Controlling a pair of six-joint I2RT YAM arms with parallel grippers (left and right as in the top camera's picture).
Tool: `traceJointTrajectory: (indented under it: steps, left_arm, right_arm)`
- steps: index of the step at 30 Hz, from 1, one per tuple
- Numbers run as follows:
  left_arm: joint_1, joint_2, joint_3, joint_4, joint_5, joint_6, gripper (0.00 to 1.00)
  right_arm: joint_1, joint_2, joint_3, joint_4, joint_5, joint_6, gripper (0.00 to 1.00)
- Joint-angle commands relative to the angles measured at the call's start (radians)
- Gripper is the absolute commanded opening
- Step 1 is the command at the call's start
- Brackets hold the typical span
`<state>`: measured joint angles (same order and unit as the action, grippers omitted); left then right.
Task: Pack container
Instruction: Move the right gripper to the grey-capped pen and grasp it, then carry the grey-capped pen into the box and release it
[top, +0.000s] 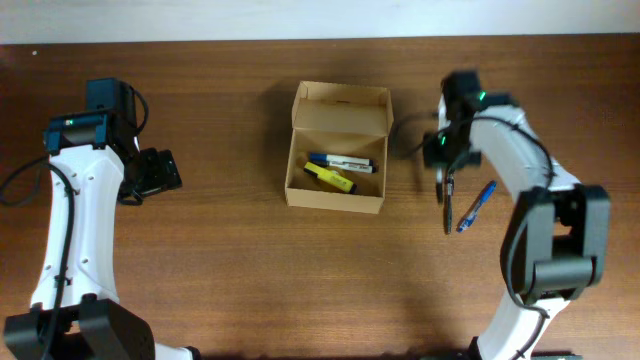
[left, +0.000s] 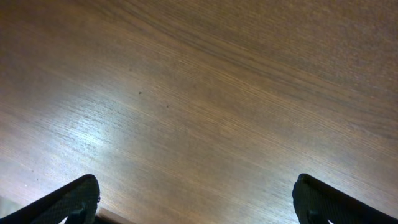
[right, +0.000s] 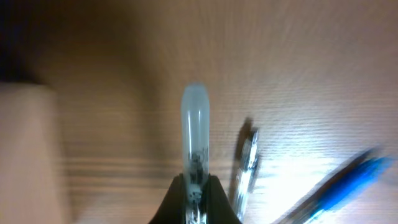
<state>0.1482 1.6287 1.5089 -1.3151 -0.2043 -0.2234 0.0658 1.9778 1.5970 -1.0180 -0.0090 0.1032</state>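
The tan cardboard container (top: 337, 198) stands open at the table's middle, its lid flap (top: 340, 108) raised at the back. Inside lie a yellow highlighter (top: 330, 178) and a white marker with dark ends (top: 348, 163). My right gripper (top: 443, 168) is right of the box and shut on a clear pen with a pale cap (right: 194, 137). A second clear pen (right: 247, 165) and a blue pen (top: 477, 206) lie on the table beside it. The blue pen also shows in the right wrist view (right: 348, 183). My left gripper (top: 160, 172) is open and empty, far left of the box.
The left wrist view shows only bare wood between the open fingers (left: 196, 199). The box edge is a tan blur at the left of the right wrist view (right: 25, 155). The table's back edge runs along the top of the overhead view.
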Motion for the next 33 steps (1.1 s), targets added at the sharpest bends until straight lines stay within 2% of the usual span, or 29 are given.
traceJointTrajectory:
  steps: [1, 5, 8, 12, 18, 24, 33]
  left_arm:
    - [0.005, -0.026, -0.001, 0.002, 0.006, 0.016, 1.0]
    - [0.005, -0.026, -0.001, 0.002, 0.006, 0.016, 1.0]
    - [0.005, -0.026, -0.001, 0.002, 0.006, 0.016, 1.0]
    - [0.005, -0.026, -0.001, 0.002, 0.006, 0.016, 1.0]
    - [0.005, -0.026, -0.001, 0.002, 0.006, 0.016, 1.0]
    - [0.005, -0.026, -0.001, 0.002, 0.006, 0.016, 1.0]
    - [0.005, -0.026, -0.001, 0.002, 0.006, 0.016, 1.0]
  right_arm:
    - [0.013, -0.107, 0.218, -0.068, -0.023, -0.105, 0.04]
    - [0.049, -0.121, 0.444, -0.185, -0.133, -0.276, 0.04]
    - [0.117, -0.121, 0.562, -0.264, -0.199, -0.47, 0.04]
    - [0.241, -0.12, 0.582, -0.339, -0.238, -0.784, 0.04]
    - [0.415, -0.074, 0.546, -0.358, -0.242, -1.06, 0.04]
    - [0.484, 0.03, 0.546, -0.302, -0.235, -1.12, 0.04]
    - [0.46, 0.237, 0.546, -0.295, -0.19, -1.12, 0.04]
